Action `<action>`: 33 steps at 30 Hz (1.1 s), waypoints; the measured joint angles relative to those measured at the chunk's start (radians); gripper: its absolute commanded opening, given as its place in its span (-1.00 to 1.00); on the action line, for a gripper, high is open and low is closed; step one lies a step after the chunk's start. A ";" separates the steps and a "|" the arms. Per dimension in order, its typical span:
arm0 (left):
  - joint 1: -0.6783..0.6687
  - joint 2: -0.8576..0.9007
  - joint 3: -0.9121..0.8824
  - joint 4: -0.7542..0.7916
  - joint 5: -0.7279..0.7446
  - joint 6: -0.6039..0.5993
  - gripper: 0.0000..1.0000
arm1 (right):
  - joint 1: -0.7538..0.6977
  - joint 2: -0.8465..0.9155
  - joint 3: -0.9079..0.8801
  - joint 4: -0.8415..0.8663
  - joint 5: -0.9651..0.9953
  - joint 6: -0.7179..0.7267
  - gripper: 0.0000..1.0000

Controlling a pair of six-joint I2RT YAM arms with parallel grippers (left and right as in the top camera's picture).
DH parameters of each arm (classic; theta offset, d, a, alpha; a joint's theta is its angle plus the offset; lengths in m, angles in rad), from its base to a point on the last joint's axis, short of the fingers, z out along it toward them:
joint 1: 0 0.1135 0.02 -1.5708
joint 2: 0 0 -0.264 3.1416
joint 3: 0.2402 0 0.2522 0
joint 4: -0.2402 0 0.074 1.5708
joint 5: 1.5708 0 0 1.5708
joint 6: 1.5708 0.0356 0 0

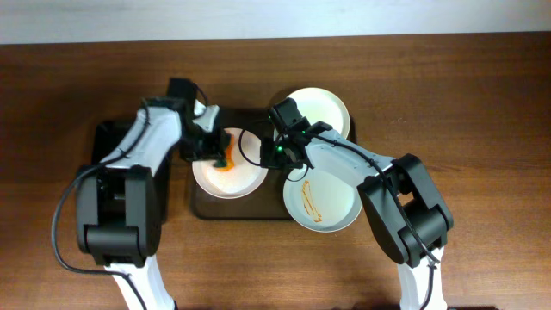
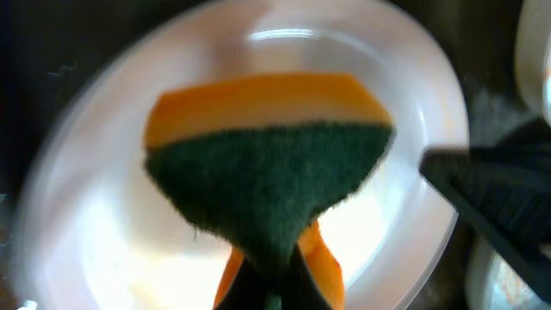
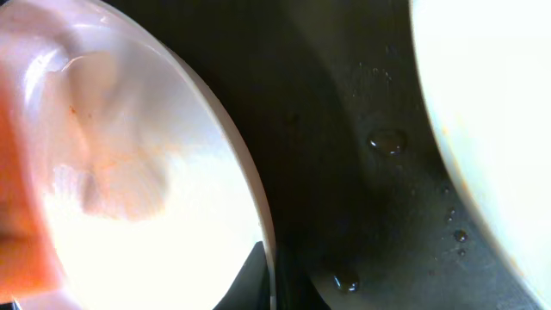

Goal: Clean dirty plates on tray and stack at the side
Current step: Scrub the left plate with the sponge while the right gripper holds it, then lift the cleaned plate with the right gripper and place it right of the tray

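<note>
My left gripper (image 1: 220, 158) pinches the sponge (image 2: 267, 164) tight on the left plate (image 1: 225, 181), which lies on the tray (image 1: 202, 207). My right gripper (image 1: 275, 153) crowds that plate's right rim, and I cannot tell its grip. The far plate (image 1: 325, 108) and streaked plate (image 1: 331, 205) fill the right side.

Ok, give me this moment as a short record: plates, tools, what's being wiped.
wiping: left plate, sponge pressed on it
sponge: green and orange, gripped by left tool
right tool: at that plate's right rim; grip unclear
upper plate: looks plain
lower right plate: orange-brown streak, not wiped
tray: dark, under the plates
stacked: none yet
</note>
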 measured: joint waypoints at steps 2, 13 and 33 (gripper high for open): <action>0.053 0.008 0.205 -0.160 -0.012 -0.009 -1.00 | 0.000 0.000 0.000 0.000 0.000 0.001 -0.92; 0.107 -0.001 0.594 -0.444 -0.048 0.037 -1.00 | 0.021 -0.156 0.043 -0.320 0.227 -0.084 -0.92; 0.102 -0.001 0.562 -0.405 -0.058 0.033 -1.00 | 0.579 -0.367 0.062 -0.370 1.638 -0.236 -0.92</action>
